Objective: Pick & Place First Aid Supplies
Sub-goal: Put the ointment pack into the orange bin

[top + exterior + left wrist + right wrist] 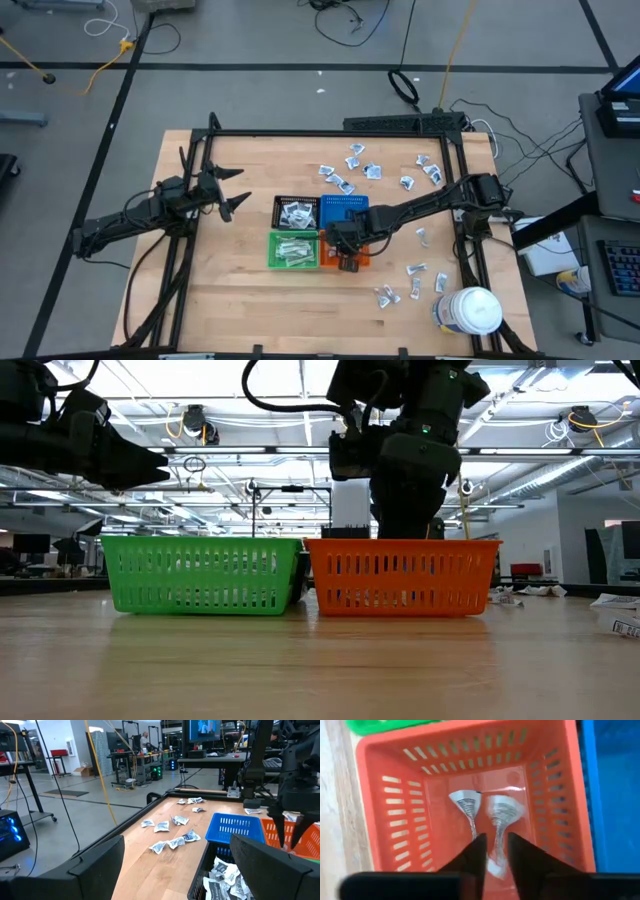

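The left gripper (232, 190) hovers over the left part of the counter (230, 290), jaws spread wide and empty. Right of it stand the black bin (279, 205) and green bin (271, 250), both holding packets. The right gripper (492, 851) hangs inside the orange bin (375, 795), jaws nearly closed on a thin wrapped packet (496, 810); a second packet (465, 802) lies beside it. Both packets' long axes run toward the bin's far wall. They look light, soft and crinkly, so pinching across the narrow middle seems best. More loose packets (352, 170) lie scattered at the far right and near right of the counter.
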`<move>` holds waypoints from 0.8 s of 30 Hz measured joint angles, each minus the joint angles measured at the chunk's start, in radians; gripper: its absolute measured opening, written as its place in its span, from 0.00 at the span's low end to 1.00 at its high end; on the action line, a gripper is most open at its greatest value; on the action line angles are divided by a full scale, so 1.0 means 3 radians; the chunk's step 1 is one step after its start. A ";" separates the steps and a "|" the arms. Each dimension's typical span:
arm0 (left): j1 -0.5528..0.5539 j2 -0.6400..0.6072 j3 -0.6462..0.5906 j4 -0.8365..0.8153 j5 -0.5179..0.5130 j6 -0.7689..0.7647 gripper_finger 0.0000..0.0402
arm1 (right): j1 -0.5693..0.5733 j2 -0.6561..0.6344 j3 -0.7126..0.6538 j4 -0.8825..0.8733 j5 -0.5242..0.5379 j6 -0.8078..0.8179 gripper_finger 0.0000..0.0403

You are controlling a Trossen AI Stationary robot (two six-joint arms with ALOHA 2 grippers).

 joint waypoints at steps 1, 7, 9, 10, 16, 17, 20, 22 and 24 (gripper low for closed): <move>0.0001 -0.0001 0.0000 0.0000 -0.0001 0.0000 0.91 | 0.0001 0.0000 0.0000 -0.0008 0.0001 0.0083 0.21; 0.0000 0.0000 0.0000 0.0000 0.0001 0.0000 0.91 | -0.0001 -0.0001 0.0028 -0.0025 -0.0093 0.0526 0.43; 0.0000 0.0000 0.0000 0.0000 -0.0001 0.0000 0.91 | 0.0000 -0.0048 0.0050 -0.0063 -0.0187 0.0748 0.47; 0.0000 0.0000 0.0000 -0.0001 -0.0001 0.0001 0.91 | 0.0001 -0.0075 0.0072 -0.0112 -0.0219 0.0901 0.48; 0.0001 0.0000 0.0000 -0.0001 0.0001 0.0001 0.91 | 0.0001 -0.0250 0.0093 -0.0396 -0.0244 0.1862 0.47; 0.0000 0.0000 0.0000 0.0000 -0.0001 0.0000 0.91 | 0.0001 -0.0284 0.0093 -0.0441 -0.0247 0.2002 0.47; 0.0000 -0.0001 0.0000 0.0000 0.0001 0.0001 0.91 | 0.0001 -0.0373 0.0095 -0.0637 -0.0242 0.2354 0.46; 0.0000 -0.0001 0.0000 0.0000 0.0001 0.0001 0.91 | 0.0001 -0.0419 0.0095 -0.0773 -0.0241 0.2535 0.45; 0.0001 -0.0001 0.0000 0.0000 0.0001 0.0000 0.91 | 0.0001 -0.0454 0.0095 -0.0903 -0.0236 0.2703 0.45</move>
